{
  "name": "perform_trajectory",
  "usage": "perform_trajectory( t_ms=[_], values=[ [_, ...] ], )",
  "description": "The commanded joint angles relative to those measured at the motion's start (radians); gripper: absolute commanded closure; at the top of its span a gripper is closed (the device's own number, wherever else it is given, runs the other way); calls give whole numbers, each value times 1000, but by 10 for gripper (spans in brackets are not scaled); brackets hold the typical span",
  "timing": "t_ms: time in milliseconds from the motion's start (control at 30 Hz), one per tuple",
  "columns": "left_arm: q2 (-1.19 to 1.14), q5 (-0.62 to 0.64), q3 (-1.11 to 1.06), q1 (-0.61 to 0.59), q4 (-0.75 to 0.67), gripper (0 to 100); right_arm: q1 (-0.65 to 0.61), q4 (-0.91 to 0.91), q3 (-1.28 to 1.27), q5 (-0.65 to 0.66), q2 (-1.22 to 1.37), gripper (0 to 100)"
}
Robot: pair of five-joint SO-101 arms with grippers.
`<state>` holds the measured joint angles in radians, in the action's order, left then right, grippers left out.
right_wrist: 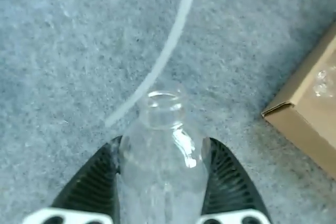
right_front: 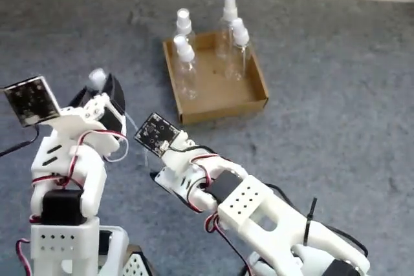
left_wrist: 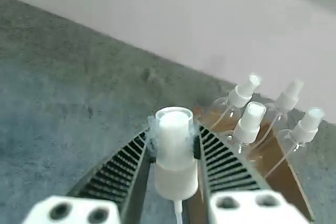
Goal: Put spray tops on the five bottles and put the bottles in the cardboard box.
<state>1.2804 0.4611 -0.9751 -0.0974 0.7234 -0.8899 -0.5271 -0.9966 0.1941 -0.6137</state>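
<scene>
clear bottle (right_wrist: 158, 109) in right gripper (right_wrist: 163, 156)

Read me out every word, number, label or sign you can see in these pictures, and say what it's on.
Nothing can be read.
The cardboard box, the capped bottles in it, the spray top and the open bottle carry no labels.
The circuit boards on the arms show tiny marks, too small to read.

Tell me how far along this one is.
Four capped bottles stand in the cardboard box. In hand: the left hand grips the last spray top, the right hand the open bottle. Left: fit the top, box that bottle.
</scene>
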Motion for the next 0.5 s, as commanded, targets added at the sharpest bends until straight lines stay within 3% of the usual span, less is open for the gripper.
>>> perform_trajectory(
  t_ms=[0, 467],
  values=[
    [12, 3, 1, 21, -41, 990, -8, 24, 5, -11, -41, 995],
    [4, 0, 36, -50, -114, 990, -10, 24, 1, -11, -41, 995]
  ],
)
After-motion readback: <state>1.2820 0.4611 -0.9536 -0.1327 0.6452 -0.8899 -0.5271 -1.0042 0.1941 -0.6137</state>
